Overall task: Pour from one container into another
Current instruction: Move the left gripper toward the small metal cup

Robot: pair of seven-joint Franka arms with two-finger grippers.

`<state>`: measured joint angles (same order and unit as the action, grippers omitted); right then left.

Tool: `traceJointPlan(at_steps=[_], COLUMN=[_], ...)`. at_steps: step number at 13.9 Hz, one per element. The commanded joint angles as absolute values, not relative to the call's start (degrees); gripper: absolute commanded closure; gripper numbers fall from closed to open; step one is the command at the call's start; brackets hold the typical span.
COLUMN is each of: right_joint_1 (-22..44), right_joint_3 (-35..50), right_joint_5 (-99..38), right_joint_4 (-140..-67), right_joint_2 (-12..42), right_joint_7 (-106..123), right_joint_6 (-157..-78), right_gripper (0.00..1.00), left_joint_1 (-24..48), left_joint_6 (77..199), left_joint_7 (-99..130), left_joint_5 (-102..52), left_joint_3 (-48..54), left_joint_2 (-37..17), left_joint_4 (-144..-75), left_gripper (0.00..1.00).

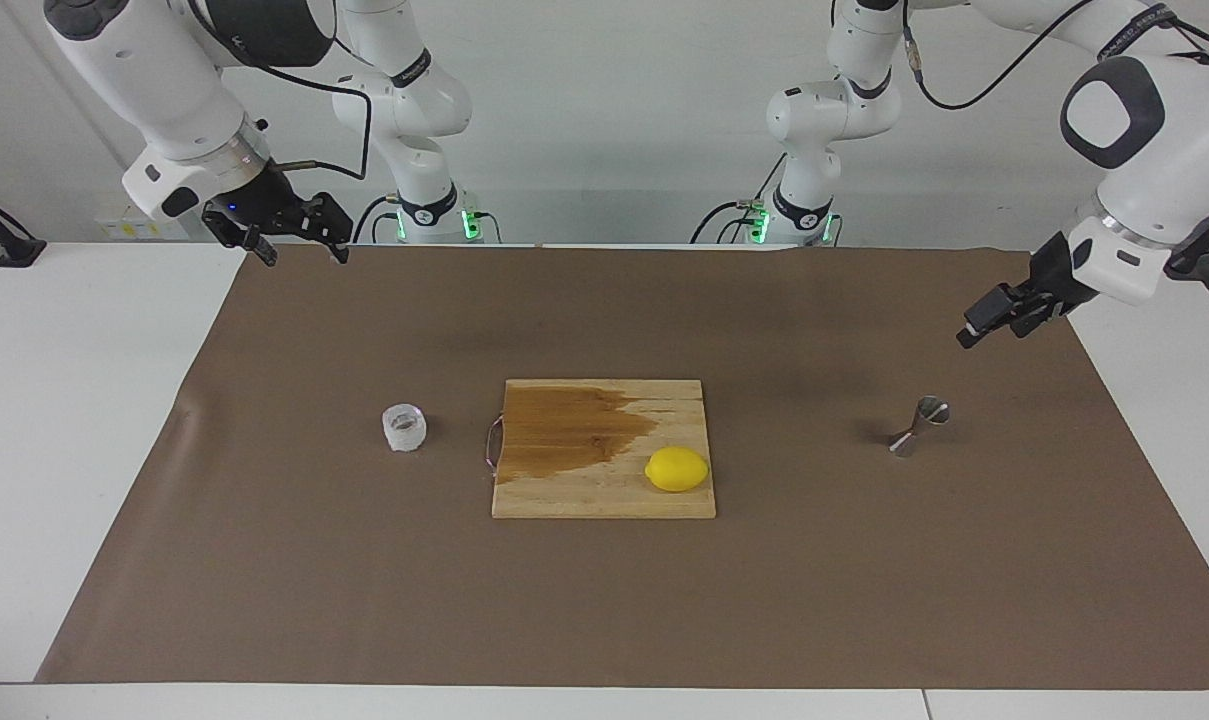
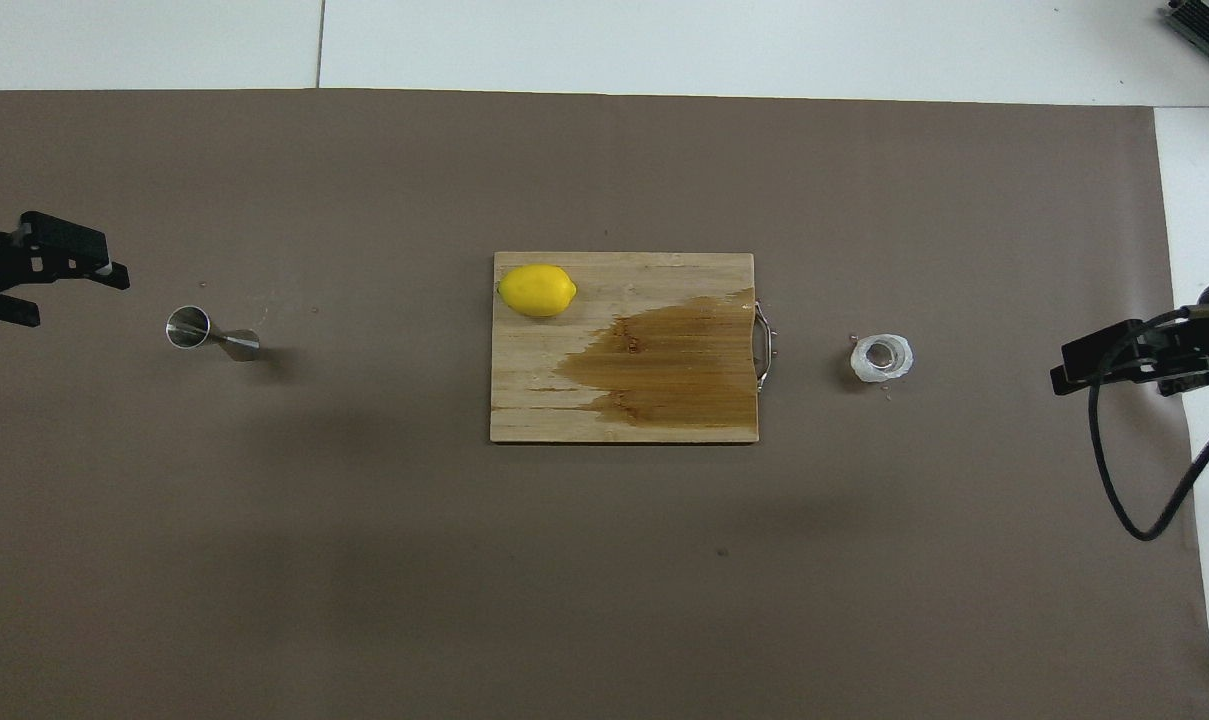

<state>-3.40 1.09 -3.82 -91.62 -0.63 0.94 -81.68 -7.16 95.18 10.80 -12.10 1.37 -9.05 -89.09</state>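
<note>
Plainly, nothing gripped yet. Across most of the facing view, brown paper [image 1: 604, 600]; at frame centre, a wet-stained cutting board [image 1: 604, 490] with a lemon [image 1: 677, 469] on its lower corner toward the left arm's end.

In the upper corner at the right arm's end, right gripper [image 1: 304, 250], waiting over the paper's edge, fingers apart. At the other edge of the frame, above mid-height, left gripper [image 1: 976, 332], tilted down over the paper; in the overhead view, fingers apart.

At mid-height, just beside the board's handle end, the glass cup [image 1: 404, 427], upright on the paper. At the same height, well apart from it toward the left arm's end, the steel jigger [image 1: 919, 427], apparently standing on one small cone.

Likely trouble:
- Topples the jigger with any sideways nudge, given the narrow foot.
- Slips on smooth ribbed glass if gripped off-centre.
- Misses the jigger's small mouth when tipping fast, and spills onto the paper.
</note>
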Motion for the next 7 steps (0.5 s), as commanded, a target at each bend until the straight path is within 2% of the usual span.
traceJointPlan(at_steps=[1,7], right_joint_1=[-4.13,-4.04], right_joint_3=[1.49,1.49], right_joint_5=[-3.52,-3.52], right_joint_4=[-90.70,-90.70], right_joint_2=[-0.35,-0.35], right_joint_7=[1.76,1.76], right_joint_6=[-80.60,-80.60], right_gripper=[0.00,0.00], left_joint_1=[-10.10,-13.96], left_joint_6=[94.49,93.34], left_joint_7=[15.90,23.54], left_joint_5=[-15.55,-18.97], left_joint_3=[1.49,1.41], left_joint_2=[-15.19,-22.49], left_joint_4=[-82.45,-79.55], left_gripper=[0.00,0.00])
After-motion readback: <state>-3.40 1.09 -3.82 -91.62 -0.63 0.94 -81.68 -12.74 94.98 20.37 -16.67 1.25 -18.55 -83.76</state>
